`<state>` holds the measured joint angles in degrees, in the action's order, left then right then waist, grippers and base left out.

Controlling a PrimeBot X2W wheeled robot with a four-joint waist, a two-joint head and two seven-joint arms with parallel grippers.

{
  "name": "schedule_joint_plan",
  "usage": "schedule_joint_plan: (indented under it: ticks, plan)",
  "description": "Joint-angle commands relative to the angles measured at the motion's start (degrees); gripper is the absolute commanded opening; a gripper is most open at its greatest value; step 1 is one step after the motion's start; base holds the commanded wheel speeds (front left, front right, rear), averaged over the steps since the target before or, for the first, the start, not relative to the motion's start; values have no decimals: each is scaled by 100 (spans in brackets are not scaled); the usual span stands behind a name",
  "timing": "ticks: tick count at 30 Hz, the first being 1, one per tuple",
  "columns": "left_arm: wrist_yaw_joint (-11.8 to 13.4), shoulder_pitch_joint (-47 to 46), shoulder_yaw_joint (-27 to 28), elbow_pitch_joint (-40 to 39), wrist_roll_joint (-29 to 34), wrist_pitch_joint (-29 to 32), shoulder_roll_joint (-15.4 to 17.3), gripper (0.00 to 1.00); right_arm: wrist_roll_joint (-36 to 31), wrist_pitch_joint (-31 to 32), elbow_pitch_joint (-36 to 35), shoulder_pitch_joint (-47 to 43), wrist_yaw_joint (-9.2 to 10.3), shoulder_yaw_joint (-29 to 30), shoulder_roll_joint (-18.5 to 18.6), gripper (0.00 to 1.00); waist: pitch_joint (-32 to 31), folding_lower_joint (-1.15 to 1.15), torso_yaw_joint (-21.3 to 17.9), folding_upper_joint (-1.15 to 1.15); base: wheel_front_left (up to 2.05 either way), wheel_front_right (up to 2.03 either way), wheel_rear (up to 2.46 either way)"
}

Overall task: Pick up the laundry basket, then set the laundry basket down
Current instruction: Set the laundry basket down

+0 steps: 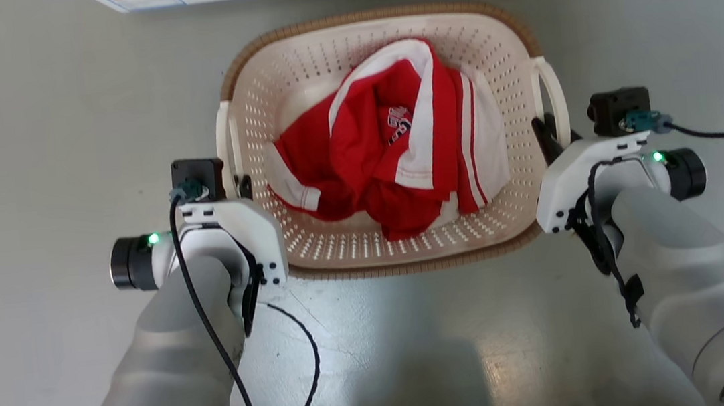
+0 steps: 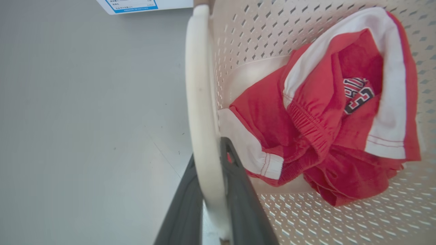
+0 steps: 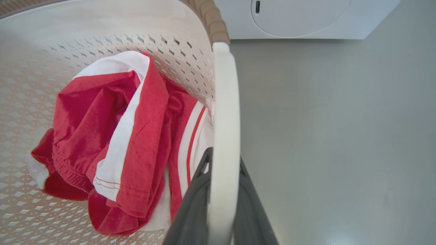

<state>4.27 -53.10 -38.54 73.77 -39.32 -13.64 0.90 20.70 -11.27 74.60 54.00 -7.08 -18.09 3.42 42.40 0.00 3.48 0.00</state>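
Grasp apparently set, lift done, set-down under way. Left gripper (image 2: 208,154) clamped on cream loop handle (image 2: 199,85) between fingers; right gripper (image 3: 223,158) same on opposite handle (image 3: 224,95). Shallow cream perforated plastic laundry basket (image 1: 366,246) between both finger pairs. Calls for even, level finish to the set-down, then opening both grippers.

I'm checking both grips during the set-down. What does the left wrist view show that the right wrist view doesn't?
Left wrist view: left gripper clamped on the left handle of the laundry basket, a blue-edged label, the printed logo. Right wrist view: right gripper clamped on the right handle, the washer's round door. Both: the red-and-white garment, perforated wall, grey floor.
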Motion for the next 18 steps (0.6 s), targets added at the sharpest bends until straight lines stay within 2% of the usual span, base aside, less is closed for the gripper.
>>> schedule_joint_plan:
  ticks: [1,18]
  plan:
    - [97,-107,68,-5,33,-54,215,0,-99,-112,-65,-43,-41,-36,-55,0,100,0,10,0,0,0,0]
    - [127,-388,-46,7,120,-123,211,0,-317,-213,-65,155,-41,150,-55,0,466,0,36,0,0,0,0]
